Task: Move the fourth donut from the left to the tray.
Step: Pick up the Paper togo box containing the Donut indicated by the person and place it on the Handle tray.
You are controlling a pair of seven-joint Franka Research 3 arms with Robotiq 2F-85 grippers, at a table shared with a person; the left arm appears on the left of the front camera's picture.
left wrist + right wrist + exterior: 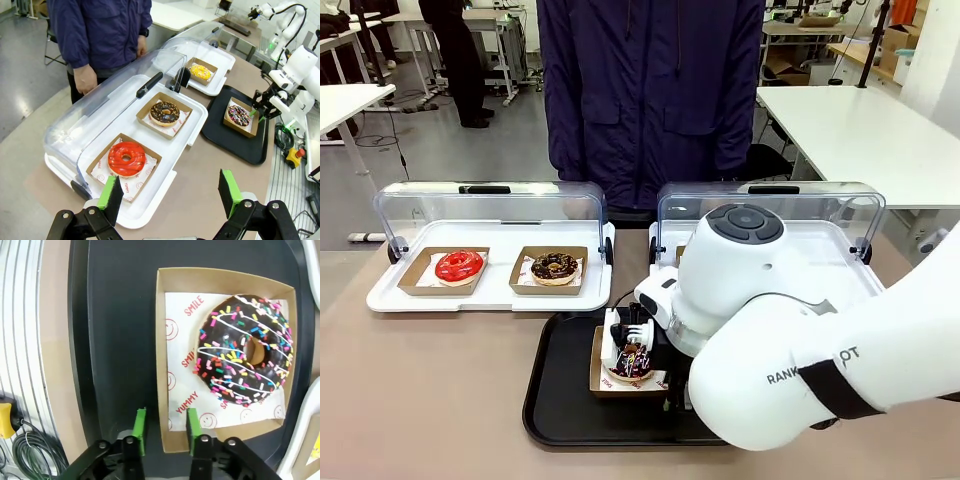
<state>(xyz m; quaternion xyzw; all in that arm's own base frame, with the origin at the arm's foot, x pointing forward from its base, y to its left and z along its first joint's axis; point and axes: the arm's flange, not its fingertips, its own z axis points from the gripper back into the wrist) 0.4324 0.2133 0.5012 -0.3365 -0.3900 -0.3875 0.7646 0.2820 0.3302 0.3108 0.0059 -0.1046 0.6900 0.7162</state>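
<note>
Sitting in cardboard holder (165,360) on tray (115,340): fourth donut from the left (243,350), up and to left of right end effector (163,426). Straddling holder's near wall, pads parted, released. Left end effector (170,195) idling agape, well apart.

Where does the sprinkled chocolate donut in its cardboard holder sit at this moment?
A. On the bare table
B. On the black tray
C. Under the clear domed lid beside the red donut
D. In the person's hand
B: the sprinkled chocolate donut rests in its cardboard holder on the black tray, with the right gripper at the holder's edge.
</note>
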